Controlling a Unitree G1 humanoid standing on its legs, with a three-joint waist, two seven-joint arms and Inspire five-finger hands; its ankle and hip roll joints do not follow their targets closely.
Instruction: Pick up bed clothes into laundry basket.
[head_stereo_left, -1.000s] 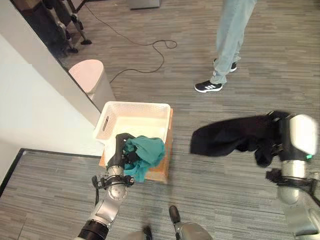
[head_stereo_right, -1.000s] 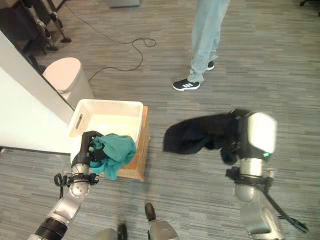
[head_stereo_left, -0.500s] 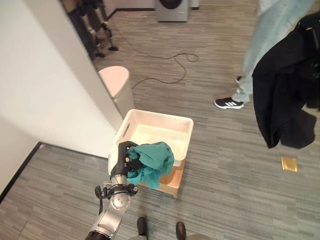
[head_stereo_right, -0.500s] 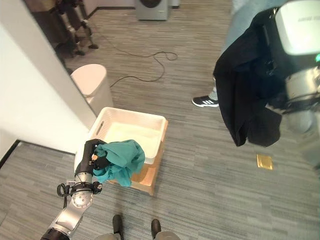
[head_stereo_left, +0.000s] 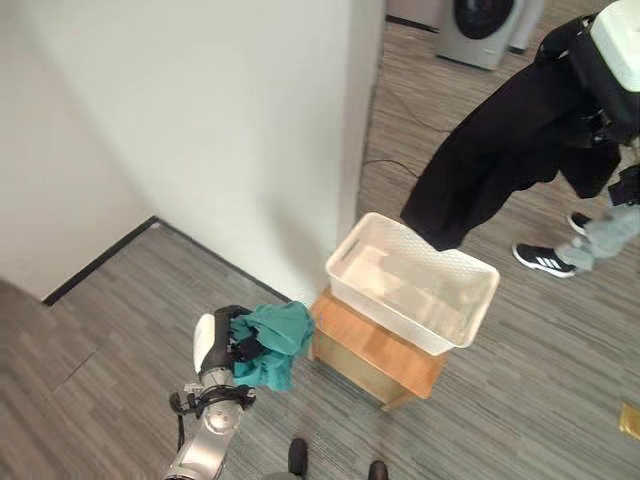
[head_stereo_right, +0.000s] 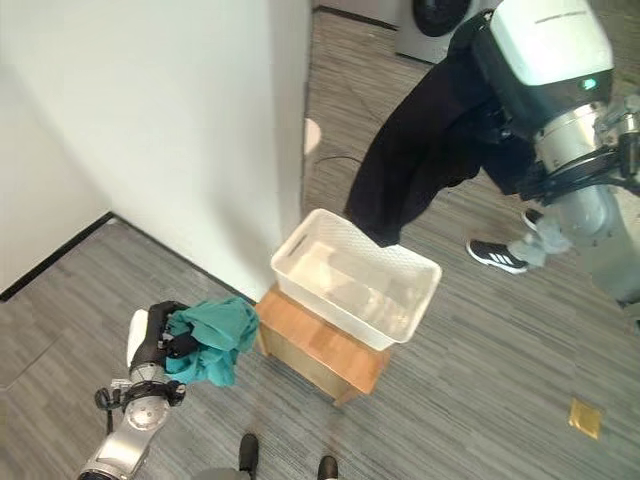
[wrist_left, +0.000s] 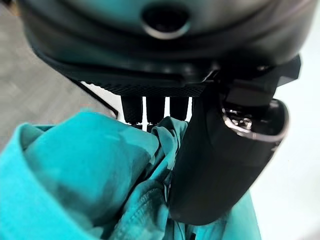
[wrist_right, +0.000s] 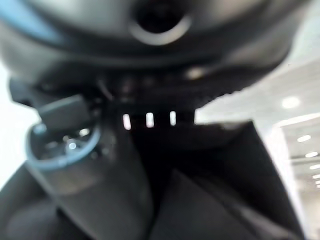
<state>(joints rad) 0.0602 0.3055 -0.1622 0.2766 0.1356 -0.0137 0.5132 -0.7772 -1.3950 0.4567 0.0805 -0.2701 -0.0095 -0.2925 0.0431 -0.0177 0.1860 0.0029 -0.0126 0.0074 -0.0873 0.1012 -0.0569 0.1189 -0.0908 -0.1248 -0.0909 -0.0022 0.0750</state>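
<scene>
Grey plank floor (head_stereo_left: 90, 340) carries a wooden stand (head_stereo_left: 375, 352) with the white laundry basket (head_stereo_left: 412, 281) on it. At 8 o'clock from the basket, the left hand (head_stereo_left: 222, 345) has its fingers (wrist_left: 155, 108) clenched on a teal cloth (head_stereo_left: 272, 340). At 1 o'clock, the right hand (head_stereo_right: 510, 105) grasps a black garment (head_stereo_left: 495, 160) hanging above the basket's far rim.

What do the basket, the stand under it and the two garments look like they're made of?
Basket: white, probably plastic, with perforated walls and a rolled rim. Stand: looks like wood, light brown with a paler edge. Teal garment in the left hand: soft matte cloth, bunched in folds. Black garment in the right hand: matte fabric hanging limp; weave too dark to tell.
</scene>
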